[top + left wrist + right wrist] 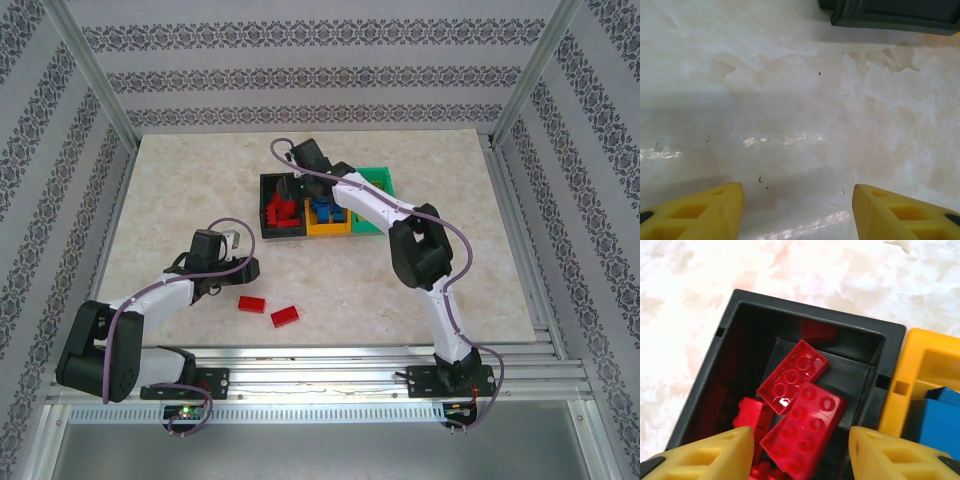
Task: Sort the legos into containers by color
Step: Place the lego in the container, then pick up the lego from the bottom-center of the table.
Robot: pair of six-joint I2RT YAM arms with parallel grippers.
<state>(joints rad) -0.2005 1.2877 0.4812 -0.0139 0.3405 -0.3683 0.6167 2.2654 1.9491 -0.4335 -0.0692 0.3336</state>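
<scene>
Legos (pixel 805 425) red, studded, glossy; black rectangular bin (pixel 815 311); marbled tabletop (pixel 790 115)

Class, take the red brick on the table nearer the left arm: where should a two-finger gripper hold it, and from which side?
Hold the red brick across its two long sides, at mid-length, coming straight down from above. It lies flat on the table, long sides free; the second red brick lies apart to its right.
</scene>
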